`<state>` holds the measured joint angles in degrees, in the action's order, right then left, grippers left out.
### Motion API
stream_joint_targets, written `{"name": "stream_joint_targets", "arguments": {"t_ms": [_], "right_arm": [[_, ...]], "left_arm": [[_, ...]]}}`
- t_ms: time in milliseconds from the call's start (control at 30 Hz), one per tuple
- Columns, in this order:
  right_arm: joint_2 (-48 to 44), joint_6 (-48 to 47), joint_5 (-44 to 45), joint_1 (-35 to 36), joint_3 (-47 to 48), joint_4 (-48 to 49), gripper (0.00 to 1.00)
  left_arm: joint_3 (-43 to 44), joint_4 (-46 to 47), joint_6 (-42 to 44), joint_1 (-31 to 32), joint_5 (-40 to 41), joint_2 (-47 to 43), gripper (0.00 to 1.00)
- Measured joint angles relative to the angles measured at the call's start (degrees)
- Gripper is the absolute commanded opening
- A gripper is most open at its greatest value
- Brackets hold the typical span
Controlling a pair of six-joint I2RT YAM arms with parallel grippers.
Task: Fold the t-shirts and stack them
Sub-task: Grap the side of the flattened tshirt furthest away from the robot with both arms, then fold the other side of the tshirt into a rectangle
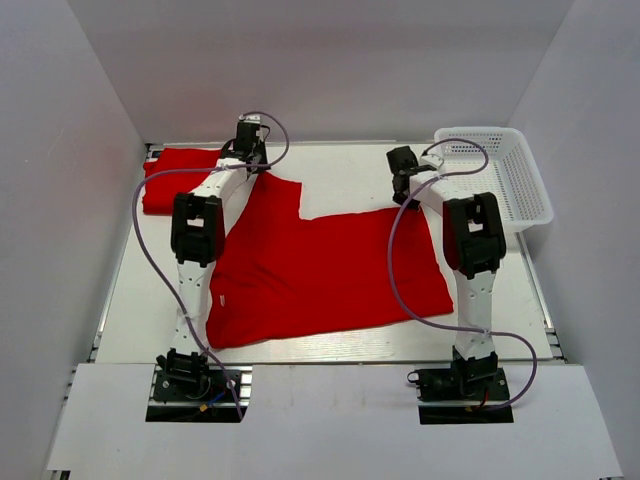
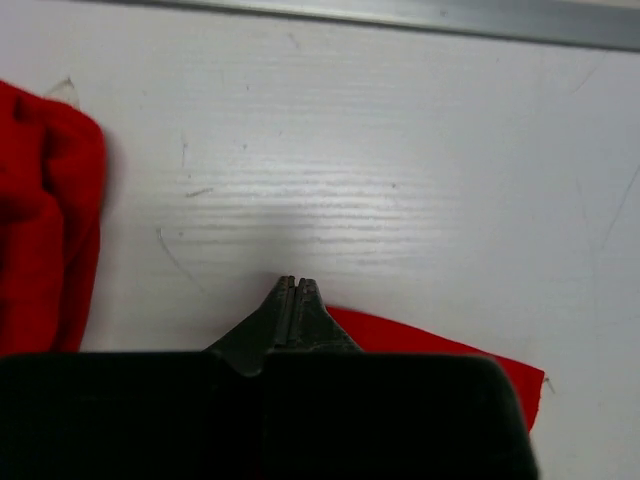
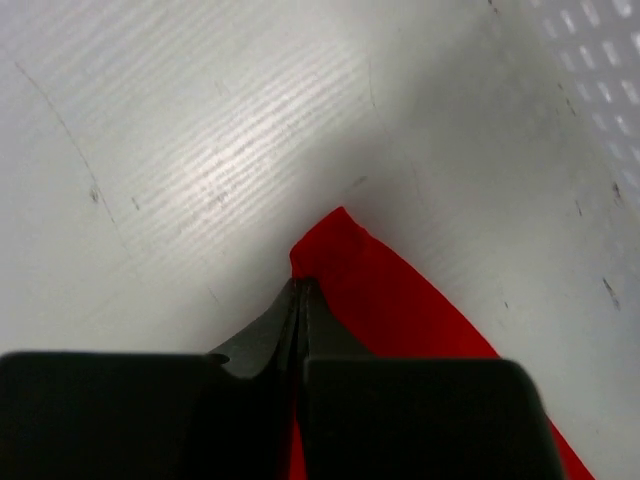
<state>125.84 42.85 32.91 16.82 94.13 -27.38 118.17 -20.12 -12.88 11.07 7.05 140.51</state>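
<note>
One red t-shirt [image 1: 320,270] lies spread over the middle of the table, its small white label [image 1: 220,298] near the front left. A second red t-shirt [image 1: 175,180] sits folded at the back left, and its edge [image 2: 45,220] shows in the left wrist view. My left gripper [image 1: 252,158] [image 2: 292,285] is shut at the spread shirt's far left corner, with red cloth [image 2: 440,355] running out from under its right finger. My right gripper [image 1: 403,190] [image 3: 300,285] is shut on the shirt's far right corner [image 3: 340,245], which pokes up past the tips.
A white mesh basket [image 1: 500,175] stands at the back right, close beside the right gripper; its wall [image 3: 600,60] shows in the right wrist view. A metal rail [image 2: 400,15] runs along the table's far edge. White walls enclose the left, back and right.
</note>
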Motion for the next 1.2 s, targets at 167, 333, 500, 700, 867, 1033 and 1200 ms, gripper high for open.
{"name": "stream_joint_targets", "arguments": {"t_ms": [167,333,500,700,867,1033,1200], "right_arm": [[2.78,-1.38,-0.79,-1.18,5.14,-0.17,0.0],[3.3,-3.96,-2.05,-1.6,7.87,0.31,0.0],[2.69,-5.09,-3.65,-1.6,5.29,1.07,0.0],[-3.15,-7.34,-5.16,-1.36,-2.84,2.45,0.0],[-9.64,-10.27,-6.38,-1.25,-8.76,4.55,0.0],[-14.16,-13.51,-7.89,-1.03,-13.57,6.88,0.0],[-17.4,-15.21,-8.98,-0.76,-17.7,7.91,0.0]], "left_arm": [[5.68,-0.7,1.05,0.0,0.0,2.49,0.0],[5.66,0.0,2.51,0.0,-0.79,2.51,0.0],[-5.7,2.47,3.43,-0.02,-2.03,-2.67,0.0],[-23.1,2.89,3.82,0.42,-1.88,-14.6,0.0],[-36.87,4.92,2.45,1.16,-3.21,-29.2,0.0],[-46.03,5.81,0.81,1.92,-5.46,-40.94,0.0],[-50.01,1.88,-1.2,3.21,-6.54,-47.6,0.0]]}}
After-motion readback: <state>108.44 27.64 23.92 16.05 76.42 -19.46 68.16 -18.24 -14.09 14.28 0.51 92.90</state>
